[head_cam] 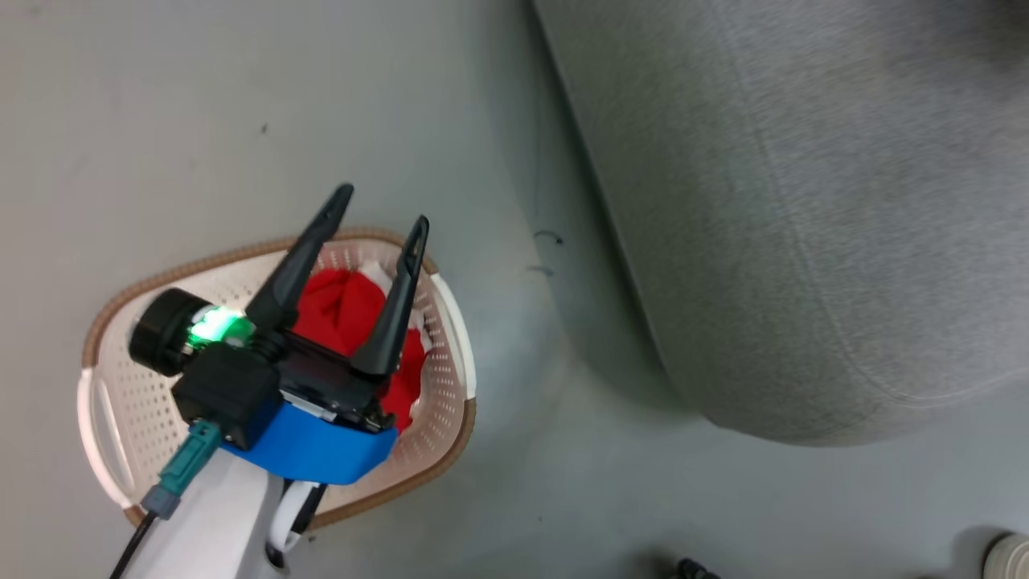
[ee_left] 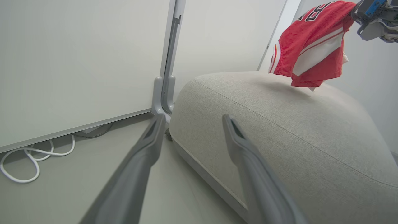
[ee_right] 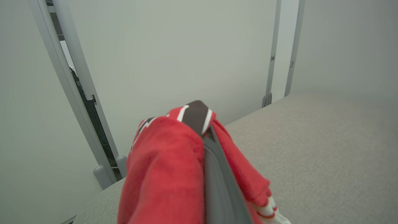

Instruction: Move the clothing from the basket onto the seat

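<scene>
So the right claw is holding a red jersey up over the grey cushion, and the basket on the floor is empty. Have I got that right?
Not quite: the basket is not empty. The head view shows a red garment lying in it, below the open left gripper. The rest holds: the right gripper holds the red jersey over the grey seat.

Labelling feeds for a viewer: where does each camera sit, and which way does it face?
Head view: on the head, looking down at the basket, a red garment inside, and the seat; open left gripper over the basket.
Left wrist view: on the left wrist, facing the seat's side along its spread fingers; right gripper holds the jersey above.
Right wrist view: on the right wrist, facing a wall across the seat; shut fingers wrapped in jersey.
Both wrist views share the jersey and seat.
</scene>
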You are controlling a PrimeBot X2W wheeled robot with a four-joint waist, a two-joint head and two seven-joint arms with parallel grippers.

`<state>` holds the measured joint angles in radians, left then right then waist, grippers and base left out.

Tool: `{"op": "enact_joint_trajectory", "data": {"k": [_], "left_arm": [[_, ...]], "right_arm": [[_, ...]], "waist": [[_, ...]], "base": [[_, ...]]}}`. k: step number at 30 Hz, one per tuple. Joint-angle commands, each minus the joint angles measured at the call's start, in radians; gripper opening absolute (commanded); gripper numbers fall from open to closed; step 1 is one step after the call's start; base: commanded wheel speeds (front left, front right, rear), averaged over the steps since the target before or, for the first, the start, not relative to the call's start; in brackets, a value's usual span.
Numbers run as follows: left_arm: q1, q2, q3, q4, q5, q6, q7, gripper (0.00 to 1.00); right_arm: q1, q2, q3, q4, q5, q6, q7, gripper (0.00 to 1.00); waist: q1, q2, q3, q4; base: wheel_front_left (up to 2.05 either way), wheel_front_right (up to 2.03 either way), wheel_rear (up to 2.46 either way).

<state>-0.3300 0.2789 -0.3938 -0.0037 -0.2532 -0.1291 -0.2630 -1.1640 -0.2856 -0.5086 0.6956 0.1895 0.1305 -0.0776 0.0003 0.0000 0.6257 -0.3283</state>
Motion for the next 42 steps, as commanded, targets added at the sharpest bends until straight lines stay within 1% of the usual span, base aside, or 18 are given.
{"op": "enact_joint_trajectory", "data": {"k": [1,4,10,11,12,13,17,20,23,29,31,36,40,42], "left_arm": [[-0.024,0.010,0.013,-0.021,0.010,-0.001,-0.003,1.00],[-0.028,0.021,0.021,-0.063,0.021,0.000,-0.003,1.00],[-0.011,0.041,0.041,-0.091,0.033,0.006,-0.003,1.00],[-0.009,0.042,0.044,-0.092,0.032,0.006,-0.003,1.00],[-0.008,0.042,0.045,-0.092,0.031,0.005,-0.003,1.00],[-0.006,0.040,0.045,-0.090,0.030,0.005,-0.003,1.00],[0.000,0.031,0.043,-0.074,0.023,0.004,-0.003,1.00],[0.009,0.018,0.036,-0.056,0.014,0.002,-0.003,1.00],[0.019,0.006,0.038,-0.034,0.007,0.001,-0.003,1.00],[0.042,-0.037,0.058,0.014,-0.012,-0.001,-0.003,1.00],[0.054,-0.052,0.069,0.030,-0.022,-0.001,-0.003,1.00],[0.091,-0.084,0.092,0.084,-0.037,-0.002,-0.003,1.00],[0.122,-0.108,0.127,0.114,-0.041,-0.002,-0.003,1.00],[0.140,-0.121,0.142,0.130,-0.043,0.000,-0.003,1.00]], "right_arm": [[-0.022,-0.006,-0.021,0.014,-0.013,0.000,-0.011,0.00],[-0.035,-0.017,-0.074,0.045,-0.042,0.000,-0.033,0.00],[-0.015,-0.006,-0.125,0.125,-0.098,0.000,-0.074,0.00],[-0.011,-0.007,-0.125,0.137,-0.111,0.000,-0.082,0.20],[-0.008,-0.007,-0.128,0.148,-0.123,0.000,-0.089,0.68],[-0.004,-0.006,-0.129,0.160,-0.135,0.000,-0.096,1.00],[-0.001,0.005,-0.116,0.210,-0.156,0.000,-0.105,1.00],[0.016,-0.002,-0.105,0.243,-0.170,0.000,-0.112,1.00],[0.042,-0.012,-0.089,0.271,-0.194,0.000,-0.123,1.00],[0.124,0.001,-0.054,0.312,-0.209,0.000,-0.151,1.00],[0.157,0.002,-0.039,0.310,-0.216,0.000,-0.163,1.00],[0.256,0.038,0.011,0.283,-0.250,0.000,-0.182,1.00],[0.333,0.091,0.077,0.249,-0.269,0.000,-0.186,1.00],[0.373,0.104,0.109,0.223,-0.278,0.000,-0.187,1.00]], "waist": [[-0.0003,0.0000,0.104,0.052],[-0.0003,0.0000,0.142,0.067],[-0.0003,0.0000,0.178,0.080],[-0.0003,0.0000,0.178,0.082],[-0.0003,0.0000,0.176,0.083],[-0.0003,0.0000,0.172,0.085],[-0.0003,0.0000,0.144,0.088],[-0.0003,0.0000,0.107,0.096],[-0.0003,0.0000,0.056,0.105],[-0.0003,0.0000,-0.071,0.131],[-0.0003,0.0000,-0.116,0.136],[-0.0003,0.0000,-0.221,0.146],[-0.0003,0.0000,-0.291,0.149],[-0.0003,0.0000,-0.330,0.152]], "base": [[0.00,0.00,0.00],[0.00,0.00,0.00],[0.00,0.00,0.00],[0.00,0.00,0.00],[0.00,0.00,0.00],[0.00,0.00,0.00],[0.00,0.00,0.00],[0.00,0.00,0.00],[0.00,0.00,0.00],[0.00,0.00,0.00],[0.00,0.00,0.00],[0.00,0.00,0.00],[0.00,0.00,0.00],[0.00,0.00,0.00]]}}
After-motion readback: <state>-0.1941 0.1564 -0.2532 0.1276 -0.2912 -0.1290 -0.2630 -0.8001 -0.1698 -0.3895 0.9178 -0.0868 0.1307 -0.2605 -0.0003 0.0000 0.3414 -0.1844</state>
